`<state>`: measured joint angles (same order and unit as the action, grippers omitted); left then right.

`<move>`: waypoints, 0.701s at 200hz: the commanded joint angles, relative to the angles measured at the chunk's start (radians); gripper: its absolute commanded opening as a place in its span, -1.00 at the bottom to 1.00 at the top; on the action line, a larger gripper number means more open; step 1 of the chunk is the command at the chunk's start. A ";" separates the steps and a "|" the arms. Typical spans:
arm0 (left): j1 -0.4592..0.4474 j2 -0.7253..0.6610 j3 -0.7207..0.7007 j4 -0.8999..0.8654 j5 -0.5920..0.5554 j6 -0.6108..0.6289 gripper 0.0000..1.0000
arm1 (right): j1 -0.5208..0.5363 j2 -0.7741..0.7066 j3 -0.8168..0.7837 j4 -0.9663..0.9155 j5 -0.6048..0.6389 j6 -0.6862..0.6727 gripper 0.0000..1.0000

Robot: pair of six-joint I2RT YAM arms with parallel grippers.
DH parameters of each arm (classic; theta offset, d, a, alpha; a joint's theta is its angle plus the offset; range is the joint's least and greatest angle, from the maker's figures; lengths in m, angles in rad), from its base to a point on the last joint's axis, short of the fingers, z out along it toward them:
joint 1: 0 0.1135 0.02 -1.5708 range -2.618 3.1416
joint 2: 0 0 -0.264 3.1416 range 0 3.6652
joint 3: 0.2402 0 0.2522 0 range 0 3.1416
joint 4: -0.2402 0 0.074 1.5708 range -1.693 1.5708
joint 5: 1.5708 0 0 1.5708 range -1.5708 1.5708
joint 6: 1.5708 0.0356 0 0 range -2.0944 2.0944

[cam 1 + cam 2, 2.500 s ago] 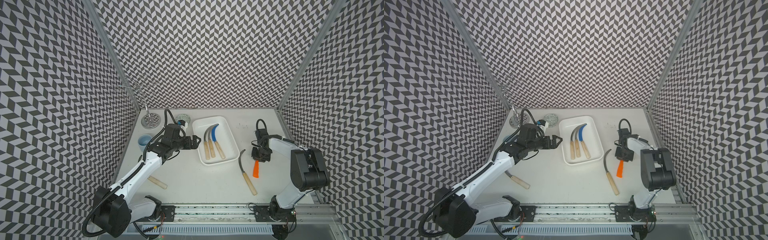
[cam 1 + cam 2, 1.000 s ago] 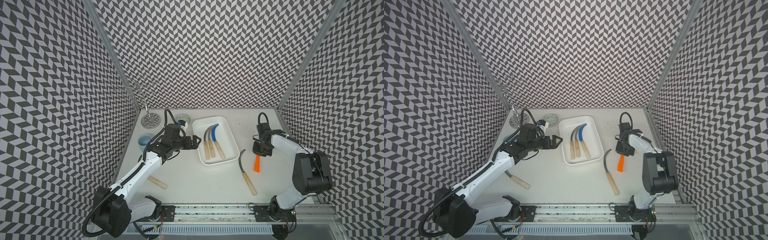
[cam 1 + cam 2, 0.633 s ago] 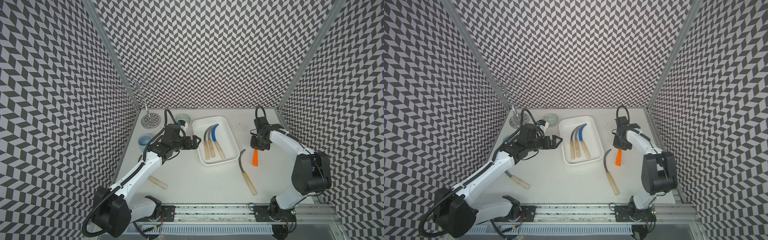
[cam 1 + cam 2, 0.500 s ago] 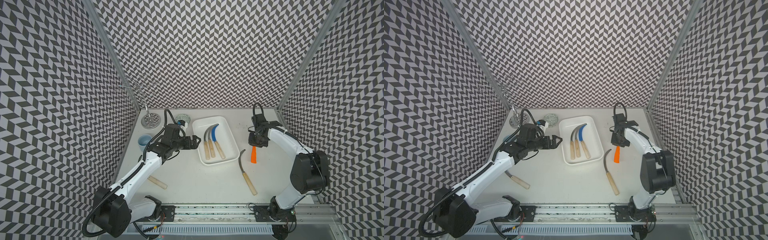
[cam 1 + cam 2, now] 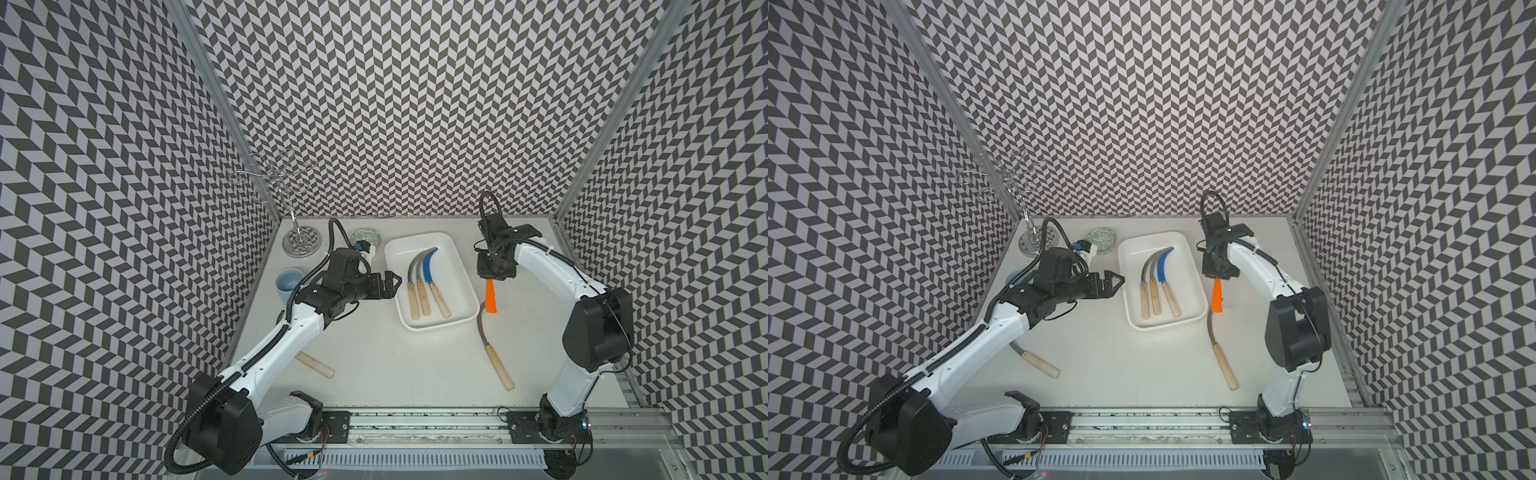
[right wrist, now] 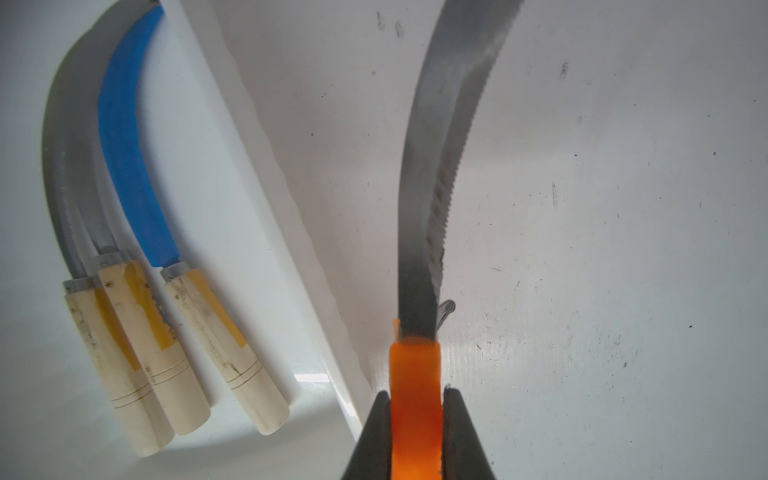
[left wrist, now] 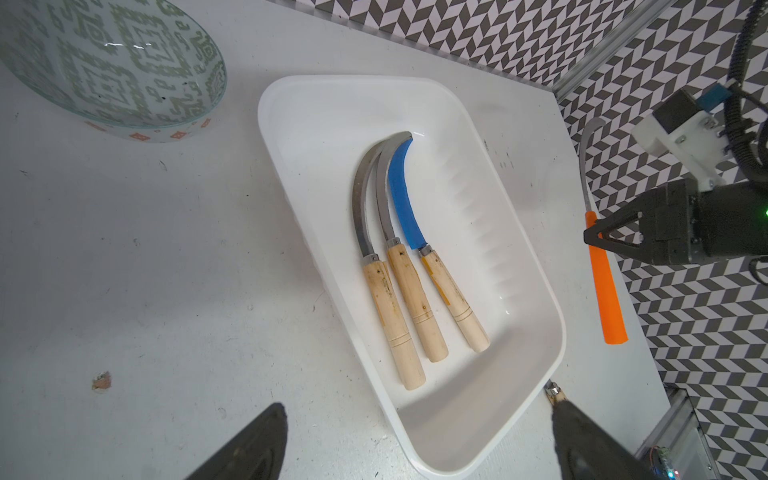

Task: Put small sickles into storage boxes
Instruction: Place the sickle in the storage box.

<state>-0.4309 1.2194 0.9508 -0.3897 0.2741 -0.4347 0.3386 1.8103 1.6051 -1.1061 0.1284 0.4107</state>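
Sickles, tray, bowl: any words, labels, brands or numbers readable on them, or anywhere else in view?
No readable text in any view.
Wooden handles: yellow tape strips, no writing visible.
Orange sickle: plain handle and blade.
Tray: plain white.
Bowl: green pattern only, no letters.
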 commanded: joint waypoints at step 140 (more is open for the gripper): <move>0.036 0.005 -0.009 0.012 -0.015 0.013 0.99 | 0.243 0.227 0.341 -0.151 0.035 0.060 -0.87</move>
<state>-0.4088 1.2194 0.9504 -0.3897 0.2729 -0.4347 0.5526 2.0064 1.8931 -1.2404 0.1463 0.4458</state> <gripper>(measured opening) 0.995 0.173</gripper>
